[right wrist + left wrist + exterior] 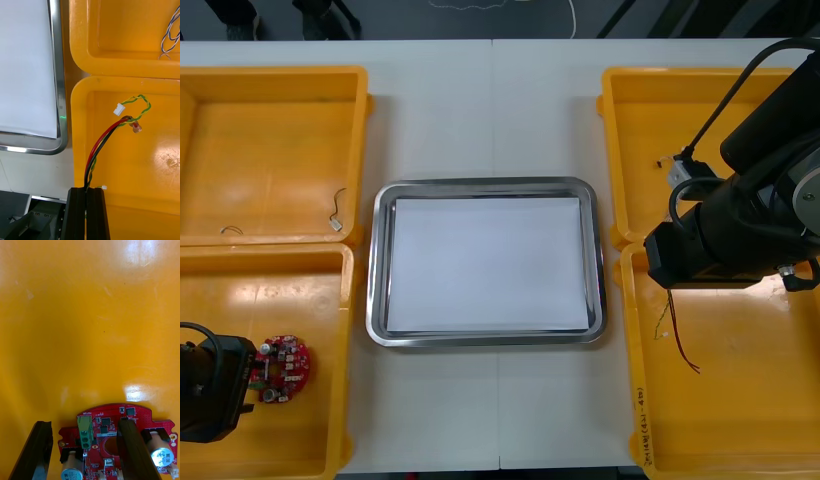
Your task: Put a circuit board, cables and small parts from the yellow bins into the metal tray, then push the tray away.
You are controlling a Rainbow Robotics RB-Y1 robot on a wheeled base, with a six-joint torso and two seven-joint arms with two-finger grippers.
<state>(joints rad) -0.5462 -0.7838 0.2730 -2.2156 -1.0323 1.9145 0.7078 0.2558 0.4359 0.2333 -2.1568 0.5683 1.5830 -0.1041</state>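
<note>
Now right gripper point(88, 192) clamped on thin cable point(98, 144); left gripper point(85, 423) apart over round red board point(108, 415).

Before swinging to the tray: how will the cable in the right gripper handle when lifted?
Probably floppy: the cable curves loosely from the right gripper, shut on one end over the near right bin. Its white connector end may dangle and sway, perhaps catching the bin wall. Thin, so probably light. Left gripper straddles the circuit board.
</note>
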